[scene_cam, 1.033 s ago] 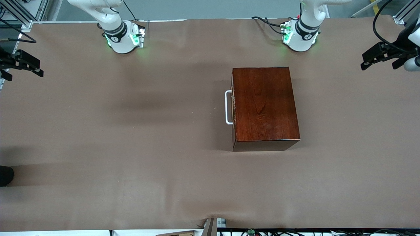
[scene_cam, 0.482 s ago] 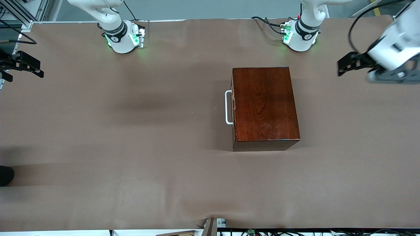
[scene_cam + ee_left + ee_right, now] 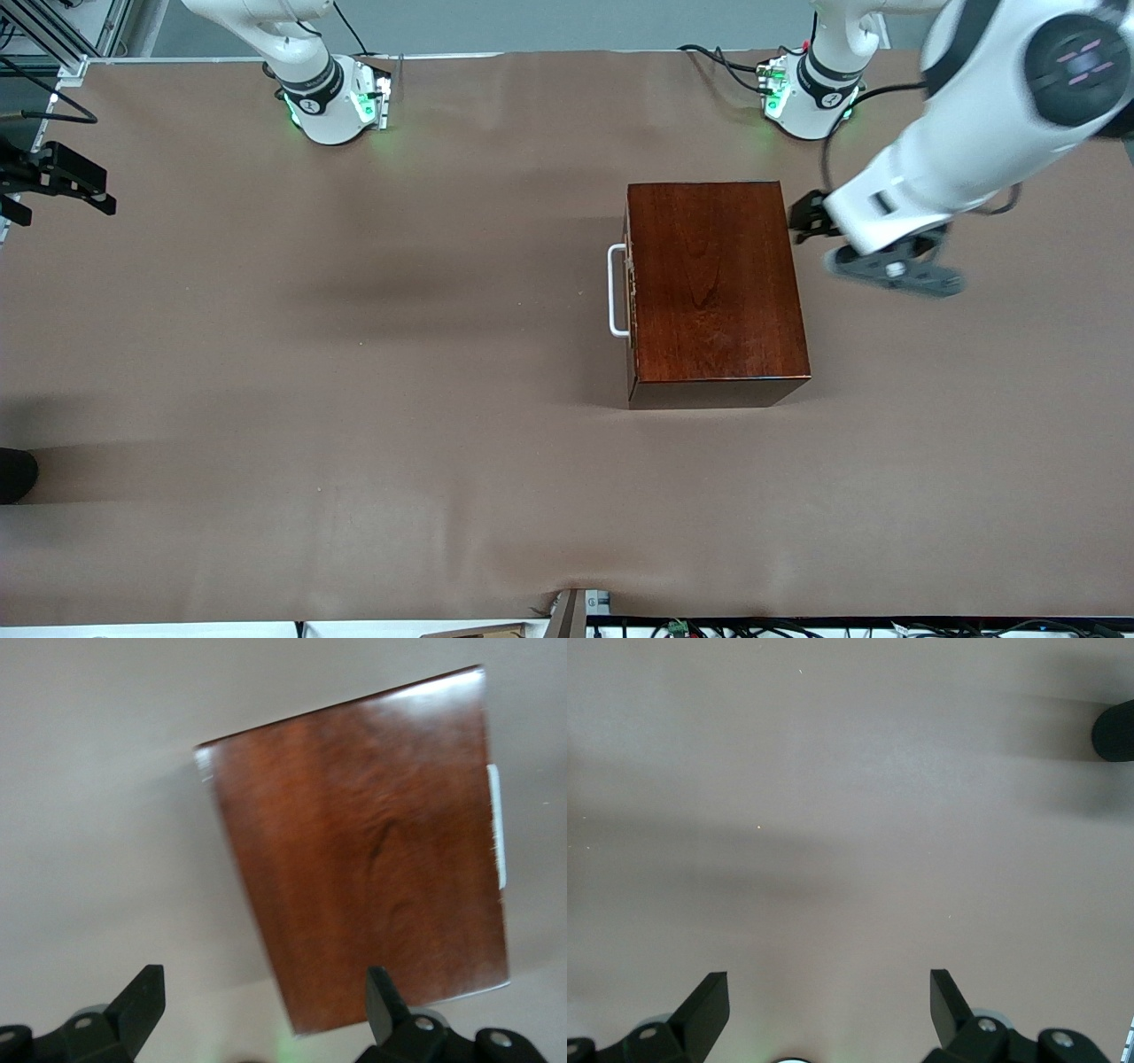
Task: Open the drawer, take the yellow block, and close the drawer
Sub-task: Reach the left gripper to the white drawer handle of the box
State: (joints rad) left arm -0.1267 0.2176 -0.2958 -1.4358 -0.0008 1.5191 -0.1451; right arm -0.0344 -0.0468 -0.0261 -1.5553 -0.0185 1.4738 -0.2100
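Your left gripper point(image 3: 802, 217) hangs with fingers spread over the brown table point(image 3: 354, 399) just beside the glossy dark-red wooden box point(image 3: 713, 283), at that arm's end. The drawer's white U-shaped bar handle point(image 3: 615, 291) faces the right arm, drawer shut. Your right gripper point(image 3: 66, 182) waits, spread wide, over the table's edge.

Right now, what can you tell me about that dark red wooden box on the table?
The wooden box is glossy, dark reddish-brown with visible grain, and sits flat on the brown table toward the left arm's end. Its drawer is shut, flush with the box, with a white U-shaped handle facing the right arm's end. Nothing touches it; the left end effector hangs beside one edge, fingers spread.
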